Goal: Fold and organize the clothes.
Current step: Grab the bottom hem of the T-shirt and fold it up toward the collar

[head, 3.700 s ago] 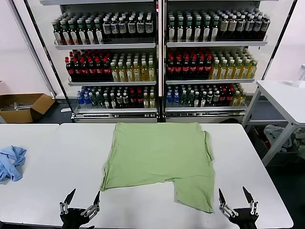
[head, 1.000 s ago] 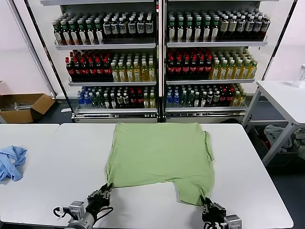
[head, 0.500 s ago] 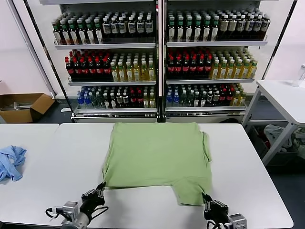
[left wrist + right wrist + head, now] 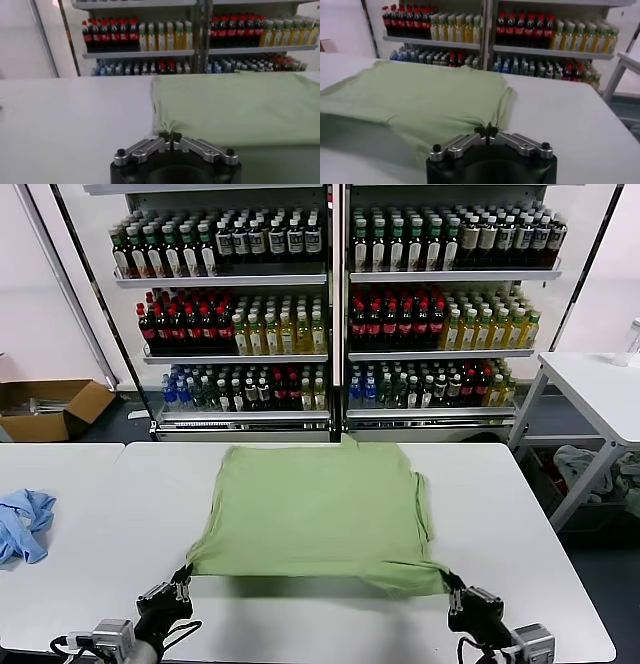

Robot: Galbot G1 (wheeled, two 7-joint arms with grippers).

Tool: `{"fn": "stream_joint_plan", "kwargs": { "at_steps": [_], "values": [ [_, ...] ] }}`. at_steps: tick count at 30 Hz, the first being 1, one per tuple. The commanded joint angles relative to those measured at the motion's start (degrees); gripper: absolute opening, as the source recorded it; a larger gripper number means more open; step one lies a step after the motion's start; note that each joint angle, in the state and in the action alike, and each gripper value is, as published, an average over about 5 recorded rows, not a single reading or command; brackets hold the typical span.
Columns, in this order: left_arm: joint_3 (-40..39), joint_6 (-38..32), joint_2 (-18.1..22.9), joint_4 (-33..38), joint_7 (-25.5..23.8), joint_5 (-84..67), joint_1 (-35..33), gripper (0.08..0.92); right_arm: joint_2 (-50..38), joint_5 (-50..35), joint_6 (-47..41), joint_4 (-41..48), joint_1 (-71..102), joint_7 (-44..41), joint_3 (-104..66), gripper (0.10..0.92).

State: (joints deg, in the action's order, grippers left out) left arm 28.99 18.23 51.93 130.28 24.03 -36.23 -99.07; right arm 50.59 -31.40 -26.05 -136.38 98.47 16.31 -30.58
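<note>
Pinching soft green shirt (image 4: 318, 509) hem | L tool (image 4: 181, 580) + R tool (image 4: 451, 587) clenched on cloth

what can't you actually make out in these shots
- Front of the green shirt: collar, buttons and print face away in every view.
- Table under the lifted near hem: hidden by the cloth and its shadow.
- Left tool and right tool: arms cut off by the head view's lower edge.
- Bottle labels: too small to read.
- Blue cloth: cut by the left edge.
</note>
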Motion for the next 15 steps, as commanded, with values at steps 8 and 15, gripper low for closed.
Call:
{"fn": "stream_joint_plan", "kwargs": {
  "at_steps": [8,15],
  "values": [
    [-10.5,1.3,2.1,-8.4,1.7,5.6,20.9,0.081,-0.9,2.4,-7.1,7.6,-19.9,-1.9,9.7,0.113],
    [-13.8,1.5,3.2,-14.6,2.0,7.8,26.8,0.081,-1.1,3.7,-7.0,13.3,-30.1,-2.4,15.1,0.113]
  ]
}}
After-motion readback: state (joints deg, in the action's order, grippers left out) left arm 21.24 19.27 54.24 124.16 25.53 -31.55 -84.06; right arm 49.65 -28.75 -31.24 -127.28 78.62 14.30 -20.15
